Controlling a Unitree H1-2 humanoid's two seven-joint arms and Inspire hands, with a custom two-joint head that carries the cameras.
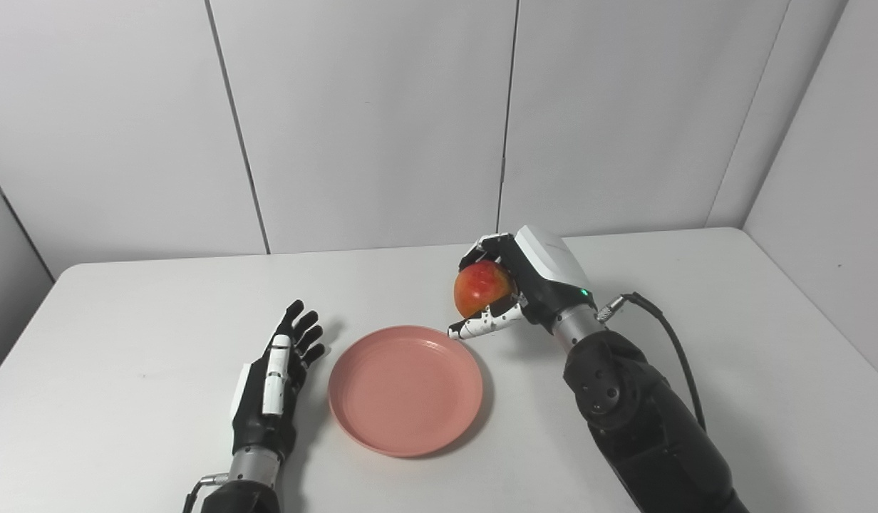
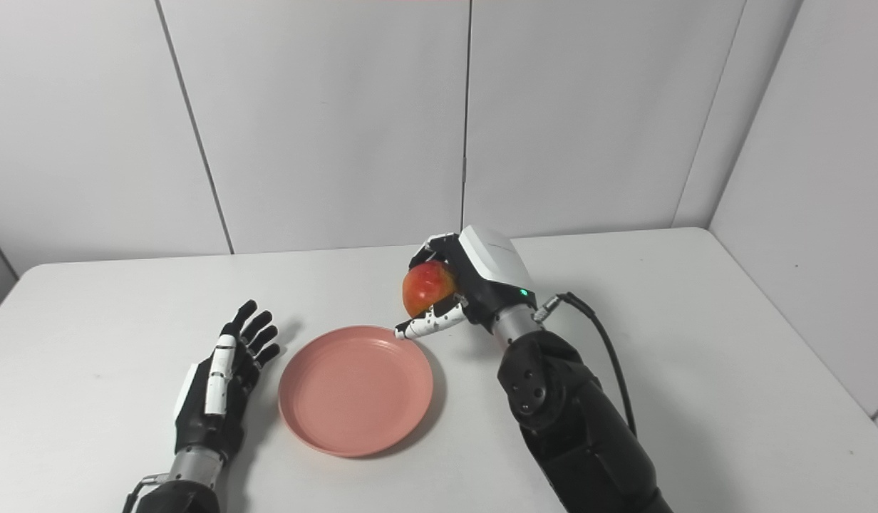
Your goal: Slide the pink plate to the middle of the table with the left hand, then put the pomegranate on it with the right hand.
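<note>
The pink plate (image 1: 405,389) lies flat near the table's front middle, with nothing on it. My right hand (image 1: 514,285) is shut on the red-and-yellow pomegranate (image 1: 482,287), held just above the table beyond the plate's far right rim; its thumb reaches down near that rim. My left hand (image 1: 279,363) rests open on the table a short gap left of the plate, fingers straight and pointing away, holding nothing.
The white table (image 1: 731,342) runs back to grey wall panels (image 1: 368,121). A black cable (image 1: 678,349) loops off my right wrist over the table's right side. A wall closes off the right edge.
</note>
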